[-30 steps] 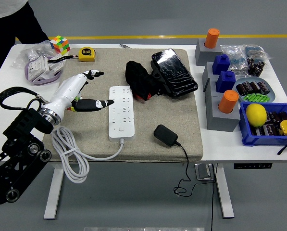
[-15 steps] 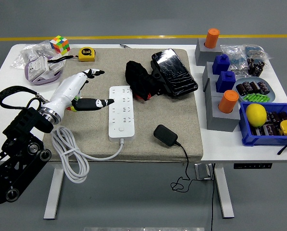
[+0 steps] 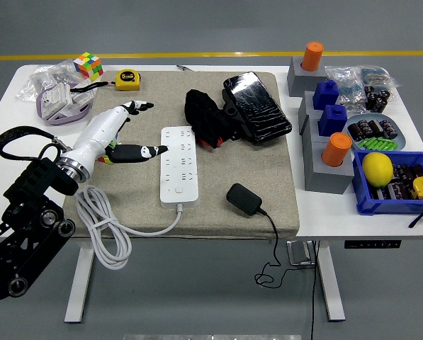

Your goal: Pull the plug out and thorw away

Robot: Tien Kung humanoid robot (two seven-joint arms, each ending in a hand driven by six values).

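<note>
A white power strip (image 3: 179,165) lies on the beige mat (image 3: 218,212), with its white cord (image 3: 105,227) coiled at the lower left. A black plug adapter (image 3: 244,199) lies loose on the mat to the right of the strip, and its black cable hangs over the table's near edge. My left hand (image 3: 130,134) is white with black fingertips. It is open, with its thumb tip well above the strip's left edge. It holds nothing. My right hand is out of view.
A black cloth bundle (image 3: 205,119) and a black wrapped slab (image 3: 256,106) lie behind the strip. A Rubik's cube (image 3: 88,65), a yellow tape measure (image 3: 128,78) and bagged items are at the far left. Grey holders with blue and orange blocks (image 3: 327,134) and a blue bin (image 3: 395,180) stand at the right.
The person's dark sleeve at the far left corner has left the view. The hanging black cable has swung slightly. My left hand has stayed put.
</note>
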